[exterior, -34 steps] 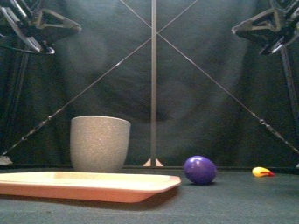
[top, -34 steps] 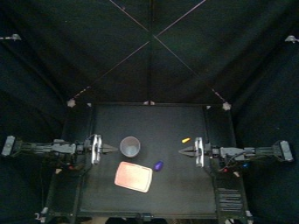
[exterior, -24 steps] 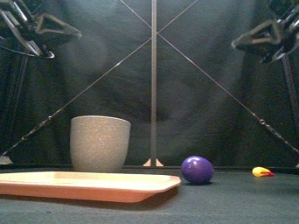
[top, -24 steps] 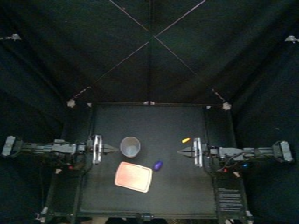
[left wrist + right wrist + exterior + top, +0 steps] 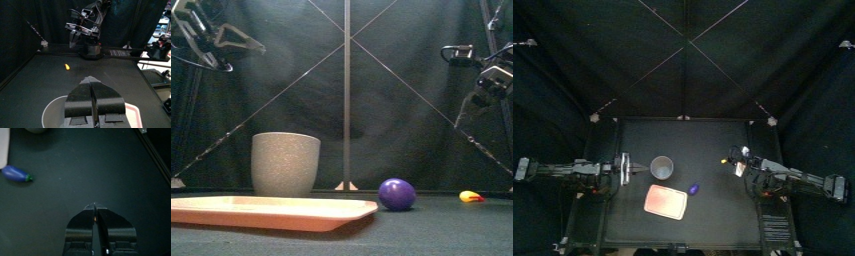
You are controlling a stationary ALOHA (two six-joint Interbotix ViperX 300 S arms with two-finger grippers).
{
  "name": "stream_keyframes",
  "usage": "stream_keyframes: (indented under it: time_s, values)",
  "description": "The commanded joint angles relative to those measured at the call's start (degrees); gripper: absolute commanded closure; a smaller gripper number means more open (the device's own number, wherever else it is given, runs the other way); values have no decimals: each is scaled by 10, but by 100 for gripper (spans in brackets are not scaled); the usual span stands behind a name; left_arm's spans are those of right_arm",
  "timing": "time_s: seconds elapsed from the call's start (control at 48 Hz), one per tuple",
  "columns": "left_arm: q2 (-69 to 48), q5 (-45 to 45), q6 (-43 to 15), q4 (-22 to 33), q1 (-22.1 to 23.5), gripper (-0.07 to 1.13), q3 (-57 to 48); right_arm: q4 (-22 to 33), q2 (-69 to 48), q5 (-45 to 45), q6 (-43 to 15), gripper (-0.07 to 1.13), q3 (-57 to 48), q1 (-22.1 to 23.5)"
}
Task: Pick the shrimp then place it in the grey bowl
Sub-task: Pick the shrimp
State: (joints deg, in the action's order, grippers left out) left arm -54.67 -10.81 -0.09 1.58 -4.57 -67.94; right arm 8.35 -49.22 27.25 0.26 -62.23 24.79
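Note:
The shrimp [image 5: 472,197] is a small orange-yellow toy lying on the table at the right; it also shows in the left wrist view [image 5: 67,66]. The tall grey speckled cup [image 5: 663,167] stands left of centre [image 5: 285,163]. My right gripper [image 5: 738,158] hangs high above the table's right side, near the shrimp's spot, jaws shut and empty [image 5: 95,208]. My left gripper [image 5: 623,168] rests at the left, beside the cup, shut with nothing in it [image 5: 93,95]. In the top view I can make out the shrimp next to the right gripper.
A flat pink tray [image 5: 669,201] lies in front of the cup, near the table's front edge [image 5: 265,212]. A purple round toy [image 5: 695,188] sits just right of the tray [image 5: 397,193].
The right arm has swung toward the back and its gripper has turned, now over the shrimp's area. The left arm has dipped a little; the cup, tray and toys have not moved.

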Motion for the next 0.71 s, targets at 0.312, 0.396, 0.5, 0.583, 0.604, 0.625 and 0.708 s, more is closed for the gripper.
stream_keyframes:
  time_s: [0.312,0.396,0.5,0.583,0.604,0.625,0.708]
  values:
    - [3,-25,-1,0,-20,101,14,72,11,0,-9,38,4,9]
    - [3,-26,-1,0,-22,101,12,73,11,-13,-11,26,1,11]
    - [3,-26,0,1,-23,101,10,72,14,-30,-18,20,-6,19]
    - [3,-26,0,1,-23,101,10,69,22,-33,-18,20,-12,26]
    - [3,-26,-1,1,-23,101,10,67,26,-33,-18,20,-13,26]
    - [3,-27,-1,1,-23,101,10,66,31,-33,-18,20,-14,26]
    - [3,-26,-1,0,-23,101,10,58,58,-34,-17,20,-14,25]
